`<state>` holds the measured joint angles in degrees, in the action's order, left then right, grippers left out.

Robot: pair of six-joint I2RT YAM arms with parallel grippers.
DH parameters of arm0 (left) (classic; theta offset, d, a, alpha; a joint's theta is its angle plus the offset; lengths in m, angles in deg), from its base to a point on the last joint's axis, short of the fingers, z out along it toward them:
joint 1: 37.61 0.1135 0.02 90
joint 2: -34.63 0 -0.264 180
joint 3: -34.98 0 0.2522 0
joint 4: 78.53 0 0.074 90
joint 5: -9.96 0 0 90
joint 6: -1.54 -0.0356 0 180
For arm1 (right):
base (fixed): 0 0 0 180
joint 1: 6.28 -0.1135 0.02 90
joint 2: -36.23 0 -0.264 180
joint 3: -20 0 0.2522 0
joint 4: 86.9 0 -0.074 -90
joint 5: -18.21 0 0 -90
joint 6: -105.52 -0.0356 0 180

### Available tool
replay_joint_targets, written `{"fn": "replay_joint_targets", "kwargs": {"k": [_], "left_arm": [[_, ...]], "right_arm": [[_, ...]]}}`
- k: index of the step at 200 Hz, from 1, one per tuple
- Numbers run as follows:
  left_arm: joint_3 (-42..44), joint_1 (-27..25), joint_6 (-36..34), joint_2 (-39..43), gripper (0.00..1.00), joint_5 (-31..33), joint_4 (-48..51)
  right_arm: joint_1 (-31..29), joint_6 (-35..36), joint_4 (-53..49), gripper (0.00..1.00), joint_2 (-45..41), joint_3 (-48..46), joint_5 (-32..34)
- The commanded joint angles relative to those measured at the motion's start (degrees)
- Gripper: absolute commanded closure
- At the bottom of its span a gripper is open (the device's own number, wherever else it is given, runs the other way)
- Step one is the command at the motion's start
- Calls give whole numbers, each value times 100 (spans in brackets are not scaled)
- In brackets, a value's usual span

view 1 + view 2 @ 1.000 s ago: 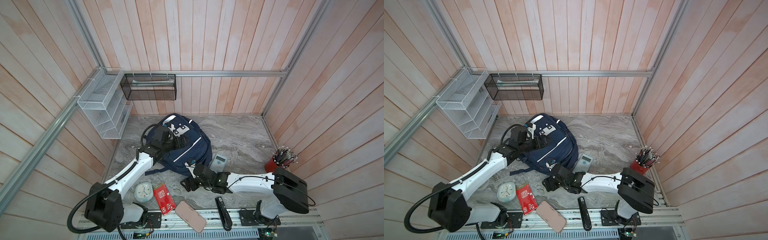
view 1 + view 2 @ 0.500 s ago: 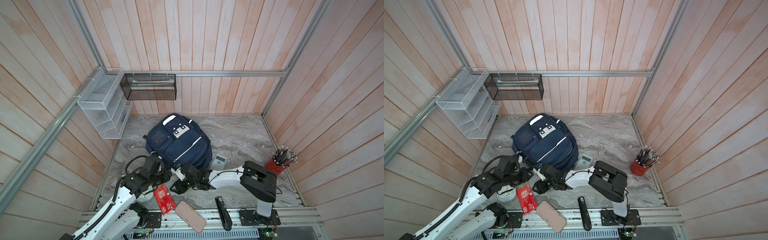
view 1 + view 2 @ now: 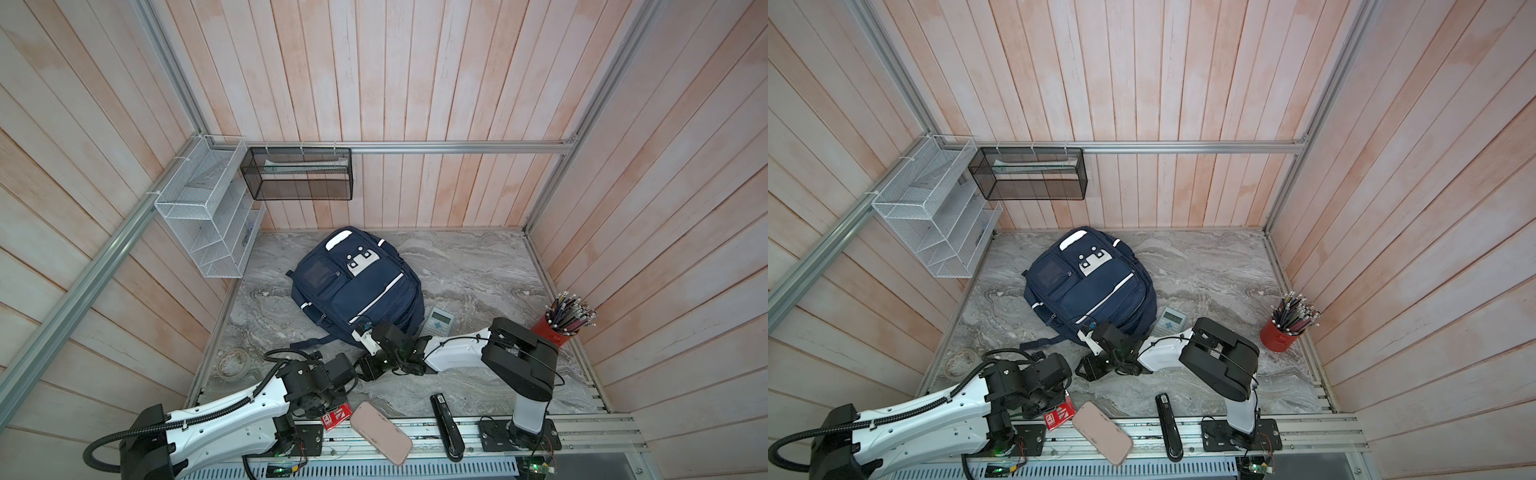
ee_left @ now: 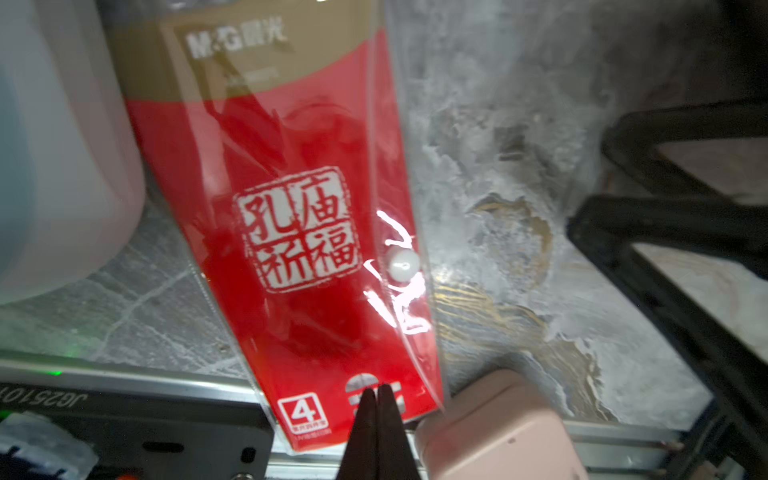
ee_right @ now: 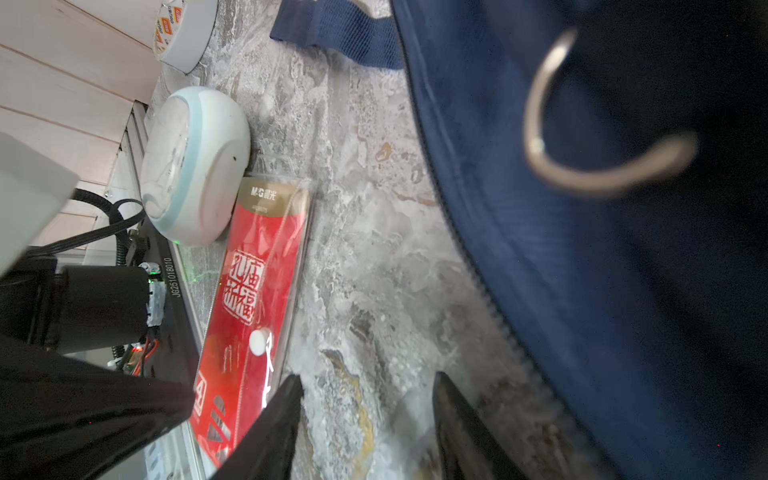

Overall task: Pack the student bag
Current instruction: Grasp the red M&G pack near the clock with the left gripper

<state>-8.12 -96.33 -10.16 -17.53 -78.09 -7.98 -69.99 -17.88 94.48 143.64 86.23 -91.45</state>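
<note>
Nothing looks packed: large navy-blue fabric backpack (image 3: pixel 360 291) closed, red plastic-sleeved packet (image 4: pixel 291 232) outside, left gripper (image 4: pixel 377 409) clamped empty, right gripper (image 5: pixel 365 386) spread

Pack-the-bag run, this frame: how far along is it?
Done: nothing visibly packed; the student bag lies flat, no opening showing. In hand: the left gripper is shut, tips over the red packet, though a grip is unclear; the right gripper is open beside the bag, holding nothing. Remaining: packet, calculator, pink case, stapler and clock all lie outside it.
</note>
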Motion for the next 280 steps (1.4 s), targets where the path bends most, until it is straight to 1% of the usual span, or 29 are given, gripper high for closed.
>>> {"fn": "replay_joint_targets", "kwargs": {"k": [1,5,8,26,36,65,78,81,85,136,160,178,197,211,224,253,266,280], "left_arm": [[166,-31,423,39,91,394,-128],[195,-30,419,41,83,435,-176],[207,-28,410,43,79,463,-211],[316,-27,344,45,68,658,-441],[406,1,281,72,65,779,-616],[863,343,-119,215,65,514,-1415],[1015,352,-246,298,67,490,-1705],[1041,523,-270,315,67,490,-1764],[1080,570,-287,329,67,477,-1831],[1530,927,-618,154,68,219,-3001],[1553,1021,-773,163,72,165,-3398],[1429,1164,-980,0,73,106,-3561],[1278,1198,-1168,-61,75,-23,-3773],[1206,1263,-1184,142,75,-52,-3729],[1130,1460,-1270,443,73,-147,-3482],[977,2059,-1564,1259,65,-324,-2448],[923,2210,-1652,1516,61,-378,-2039],[844,2317,-1612,1621,60,-340,-1522]], "right_arm": [[57,11,-45,47,-102,-147,-71],[53,10,-45,47,-107,-150,-64],[56,10,-31,46,-107,-162,-64],[51,-14,-5,46,-158,-240,-47],[54,-22,7,46,-193,-278,-27],[58,-17,-35,46,-293,-351,49],[54,-25,-4,46,-343,-402,85],[59,-24,-10,46,-344,-410,92],[56,-25,-10,46,-344,-413,100],[52,-61,85,46,-347,-543,85],[57,-61,130,46,-336,-604,133],[63,-80,146,46,-251,-583,170],[101,-255,188,47,-197,-583,229],[146,-347,318,47,-211,-632,178],[165,-359,299,46,-197,-607,182],[166,-342,235,46,-155,-511,160],[167,-342,262,46,-103,-485,109],[156,-342,263,47,-22,-409,51]]}}
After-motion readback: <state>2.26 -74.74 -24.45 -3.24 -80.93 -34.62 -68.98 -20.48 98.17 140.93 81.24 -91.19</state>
